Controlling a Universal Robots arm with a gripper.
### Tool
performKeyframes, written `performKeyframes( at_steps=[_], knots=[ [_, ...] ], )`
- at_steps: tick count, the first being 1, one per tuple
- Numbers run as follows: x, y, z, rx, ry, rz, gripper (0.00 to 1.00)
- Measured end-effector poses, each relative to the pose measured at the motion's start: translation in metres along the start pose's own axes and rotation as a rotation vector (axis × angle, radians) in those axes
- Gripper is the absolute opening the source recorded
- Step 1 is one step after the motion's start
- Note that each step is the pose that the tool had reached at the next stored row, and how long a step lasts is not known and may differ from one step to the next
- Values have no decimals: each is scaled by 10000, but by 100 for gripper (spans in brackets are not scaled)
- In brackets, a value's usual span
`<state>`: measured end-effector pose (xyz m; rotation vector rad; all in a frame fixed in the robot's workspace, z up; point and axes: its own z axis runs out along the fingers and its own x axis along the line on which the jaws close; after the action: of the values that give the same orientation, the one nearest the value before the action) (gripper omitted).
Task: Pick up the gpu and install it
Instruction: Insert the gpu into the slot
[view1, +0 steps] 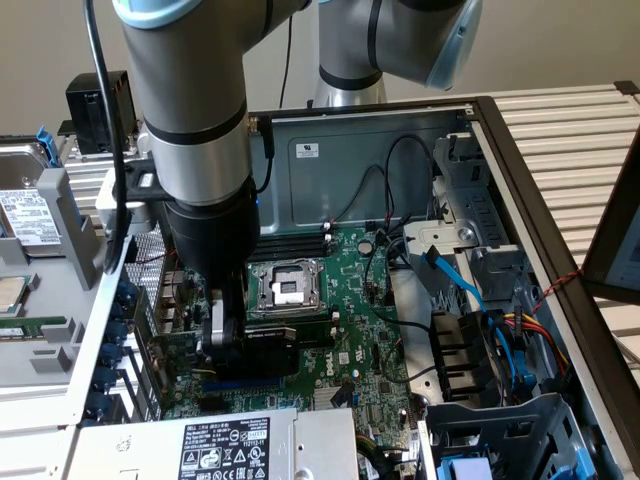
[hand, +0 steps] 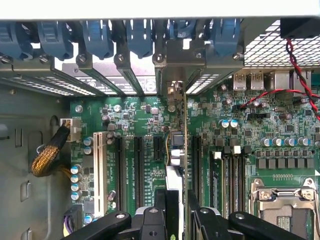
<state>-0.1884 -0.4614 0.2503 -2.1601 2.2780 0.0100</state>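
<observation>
The gpu (hand: 176, 150) shows edge-on in the wrist view as a thin upright card between my two black fingers (hand: 159, 215). Its metal end bracket (hand: 176, 60) reaches up to the case's rear slot openings. My gripper (hand: 175, 217) is shut on the card's upper edge. The card stands in line with the black expansion slots (hand: 137, 160) of the green motherboard (hand: 125, 115); whether it sits fully in a slot I cannot tell. In the exterior view my gripper (view1: 225, 340) reaches down into the open case, with the gpu's black body (view1: 262, 358) beside it, low over the motherboard (view1: 370, 330).
The CPU socket (view1: 285, 285) and RAM slots (hand: 230, 170) lie close beside the card. A braided cable bundle (hand: 47, 155) and a red-black wire (hand: 300, 75) flank the board. The power supply (view1: 230, 445), blue cables (view1: 460, 290) and drive cage (view1: 500, 430) crowd the case.
</observation>
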Motion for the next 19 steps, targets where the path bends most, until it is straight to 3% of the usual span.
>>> performKeyframes(
  at_steps=[19],
  knots=[
    [0, 1, 18, 0, 1, 0, 27]
  ],
)
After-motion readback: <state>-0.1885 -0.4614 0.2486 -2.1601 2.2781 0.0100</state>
